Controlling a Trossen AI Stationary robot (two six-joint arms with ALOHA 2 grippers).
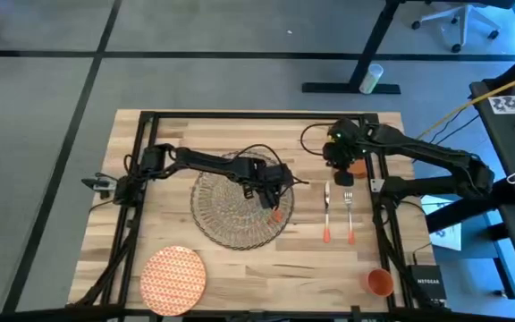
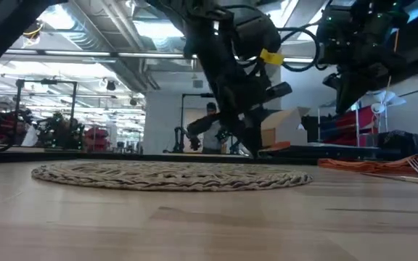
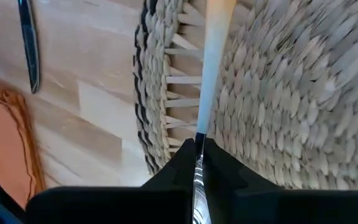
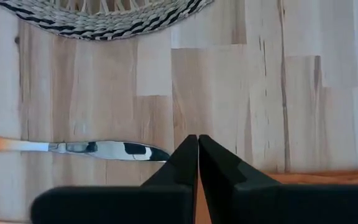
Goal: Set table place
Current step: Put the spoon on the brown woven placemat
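The round woven placemat (image 1: 235, 210) lies at the table's middle. My left gripper (image 1: 271, 195) hangs low over its right rim, shut on a utensil with a white-to-orange handle (image 3: 211, 68). A knife (image 1: 326, 213) and a fork (image 1: 349, 215) lie side by side on the wood to the right of the placemat. My right gripper (image 1: 342, 163) is shut and raised above the rust-orange napkin (image 4: 328, 178), which lies flat at the table's far right. Toward the near left corner sits the orange patterned plate (image 1: 173, 277), and the orange cup (image 1: 380, 282) stands toward the near right corner. My left gripper pinches the utensil's metal part (image 3: 198, 163) between its two fingers, which slant down from the far side and lie along the utensil. The handle (image 1: 276, 216) sticks out past the fingertips over the placemat's right rim. The fingers hide the utensil's working end. Whether the handle touches the placemat, I cannot tell.
The table's black frame bars (image 1: 383, 224) run along its left and right sides. Bare wood (image 1: 275, 268) lies between the placemat and the near edge. Cables (image 1: 316, 134) loop near the right arm.
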